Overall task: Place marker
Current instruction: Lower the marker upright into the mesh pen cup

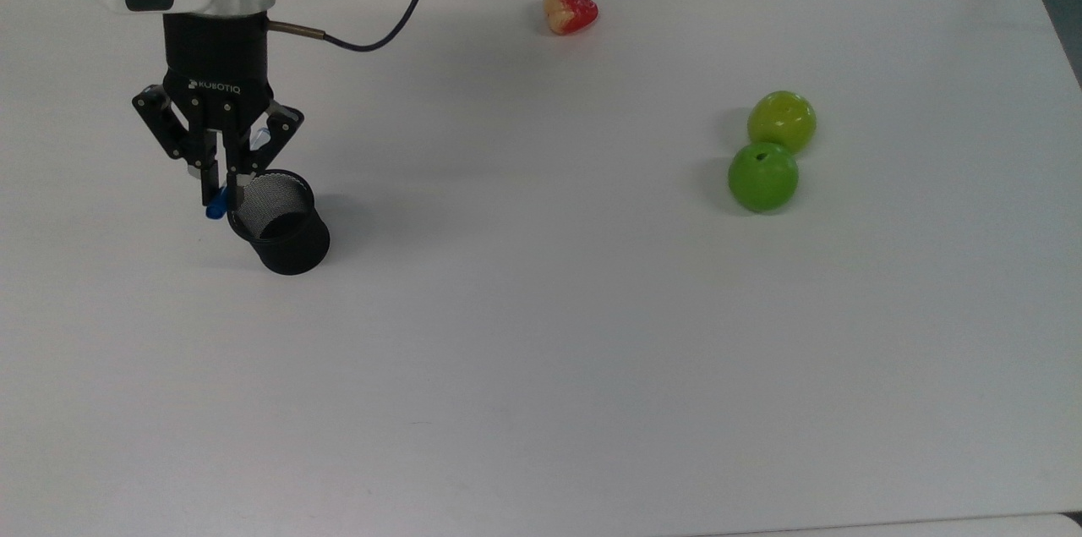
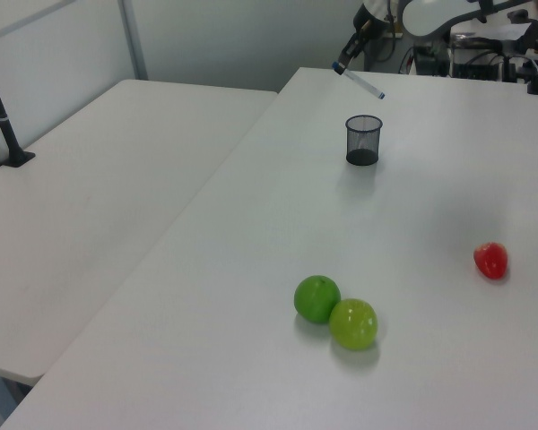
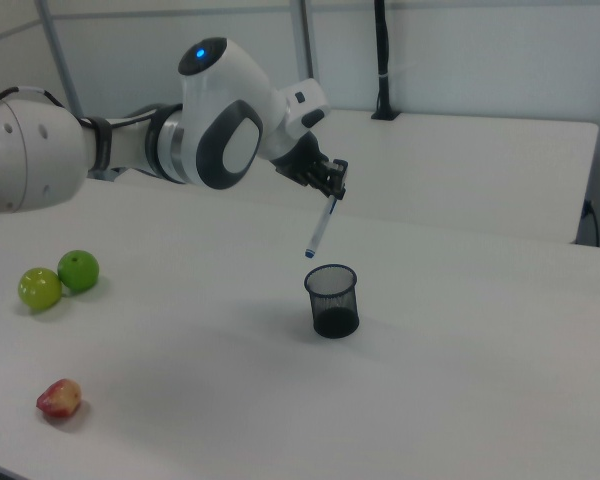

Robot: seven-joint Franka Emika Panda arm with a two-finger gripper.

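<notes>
- The marker (image 3: pixel 321 227) hangs tilted from the gripper (image 3: pixel 331 186), which is clamped on its upper end, with the lower tip just above the mesh cup (image 3: pixel 332 299).
- Picked up and carried; lowering and release remain, I'd judge.
- The apples (image 3: pixel 58 279) sit well away from the gripper.

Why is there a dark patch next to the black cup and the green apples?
Shadows: in the top view the cup casts one rightward, the apples leftward; in the right view a soft shadow lies around the cup's base.

Even, bright overhead light casts soft shadows on the white table (image 1: pixel 592 351).
</notes>
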